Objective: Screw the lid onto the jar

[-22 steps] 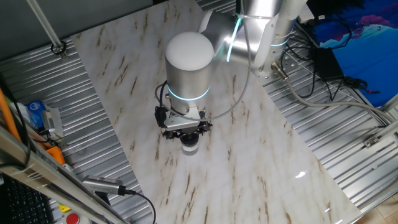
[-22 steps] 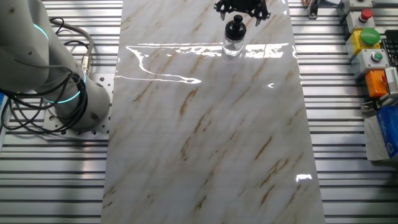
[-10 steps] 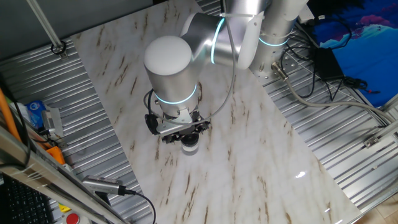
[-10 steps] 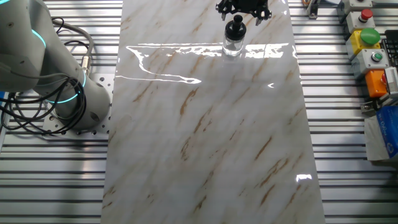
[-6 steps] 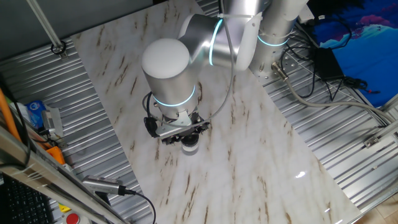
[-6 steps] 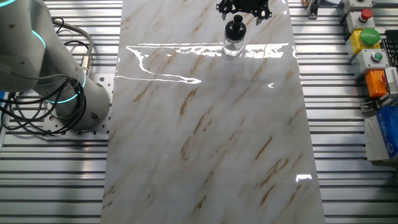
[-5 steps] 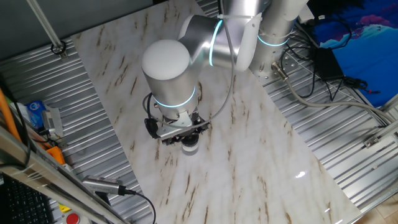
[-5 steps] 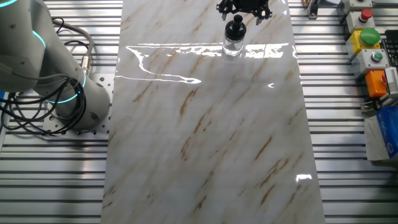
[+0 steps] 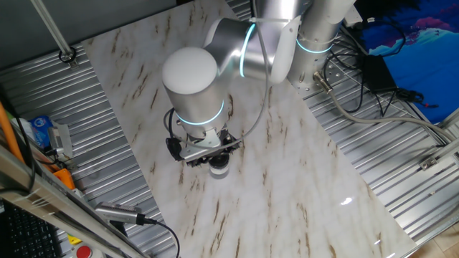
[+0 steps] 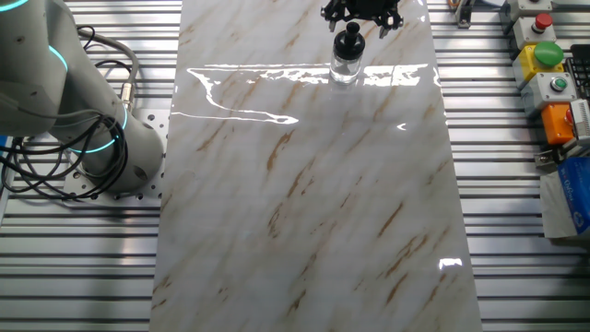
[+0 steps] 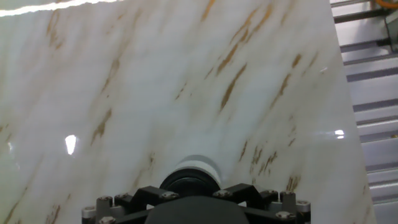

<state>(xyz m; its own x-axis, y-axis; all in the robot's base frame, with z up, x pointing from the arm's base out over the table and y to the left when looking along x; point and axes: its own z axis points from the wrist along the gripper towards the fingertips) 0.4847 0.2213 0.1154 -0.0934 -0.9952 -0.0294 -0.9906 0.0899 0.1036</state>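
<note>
In one fixed view the arm's wrist hides most of the claw (image 9: 209,151); one jar (image 9: 219,167) peeks out below it on the marble tabletop (image 9: 301,186). In the other fixed view one black lid (image 10: 348,41) sits atop the jar (image 10: 345,67), claw (image 10: 360,11) above, cut off at the frame's top. The hand view shows the lid (image 11: 188,184) partly hidden; whether the fingers are spread or gripping cannot be told.

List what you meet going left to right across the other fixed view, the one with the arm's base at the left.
Arm base → marble tabletop → jar with lid under the gripper → control box with green button.
</note>
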